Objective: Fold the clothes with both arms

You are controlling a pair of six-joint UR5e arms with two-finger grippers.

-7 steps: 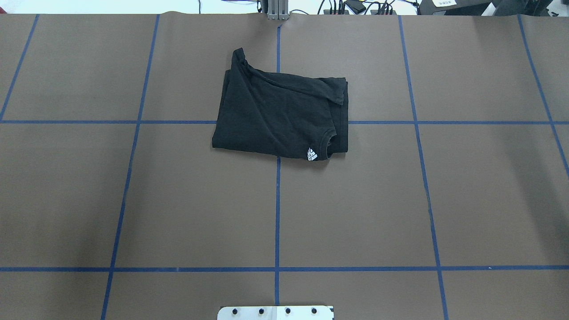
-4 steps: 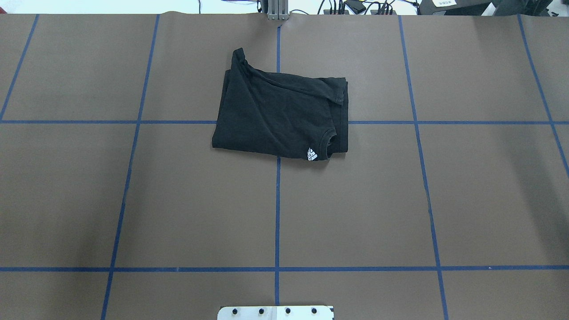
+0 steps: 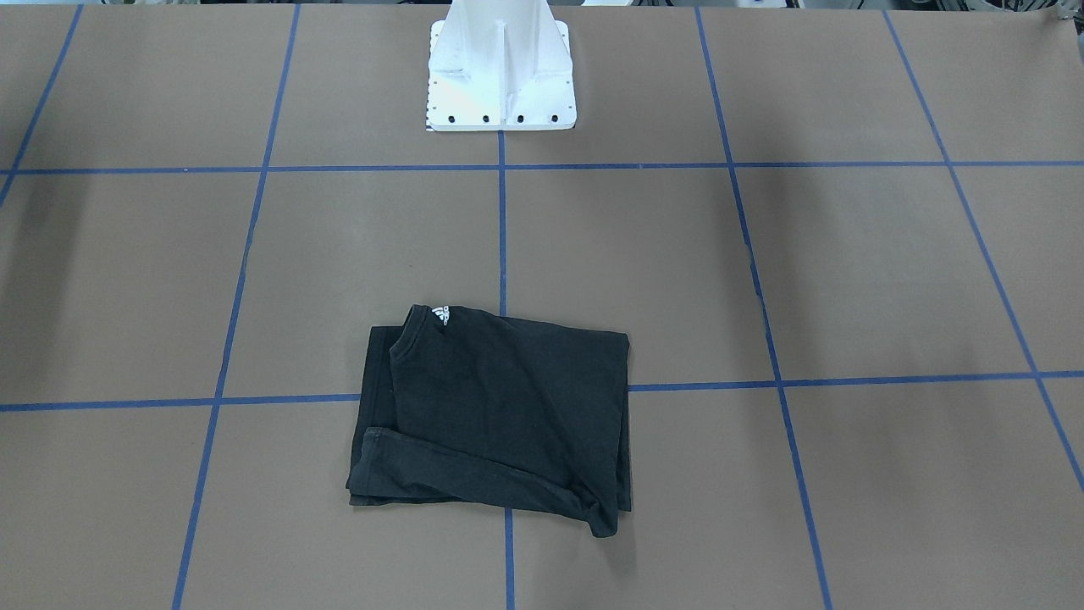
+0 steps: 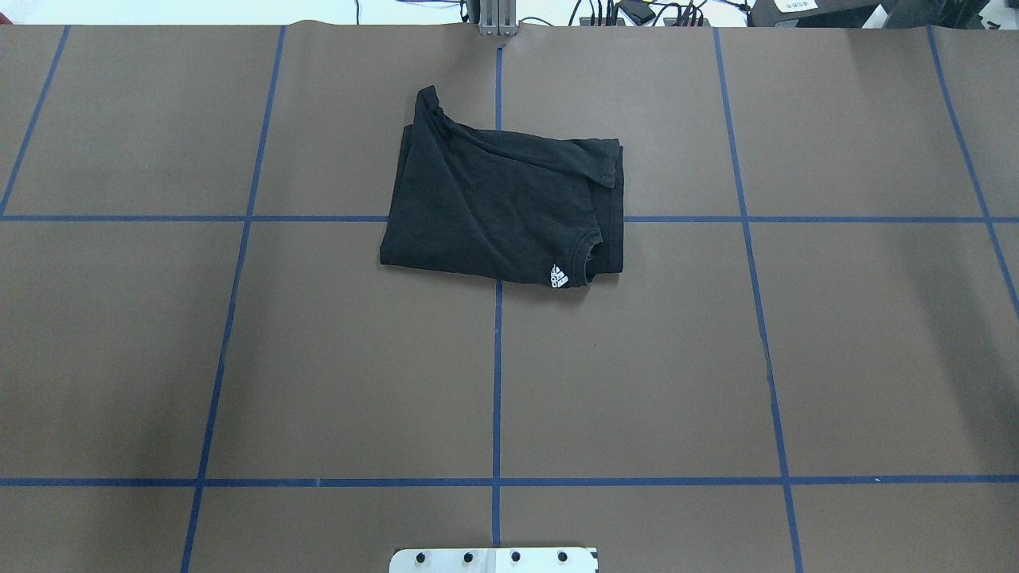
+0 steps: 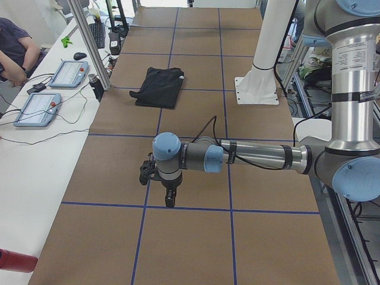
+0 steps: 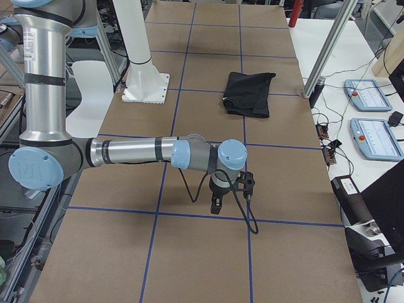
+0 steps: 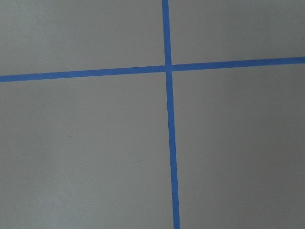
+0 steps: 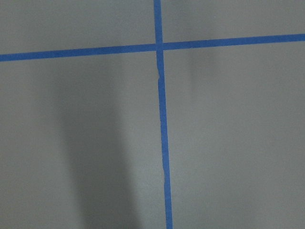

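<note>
— So, how does the T-shirt [image 4: 501, 207] look?
— Folded into a rough black rectangle, plain side up. One sleeve slants across its far edge, and the small white logo [image 4: 559, 276] sits by the collar at the near corner. It lies flat on the table [image 4: 796, 358], over a crossing of blue tape lines [image 4: 497, 358].
— And the grippers?
— The left gripper [image 5: 170, 200] and right gripper [image 6: 216, 207] hang well apart from it. I cannot tell whether their fingers are spread or closed.

The shirt [image 4: 493, 207] is soft, matt black cloth, lightly creased. The surface [image 4: 637, 358] looks like smooth, matt brown paper, crossed by blue tape [image 4: 497, 382]. The left arm [image 5: 261, 157] is satin silver metal with glossy light blue plastic caps [image 5: 167, 146]; the pedestal [image 3: 500, 68] is glossy white.
</note>
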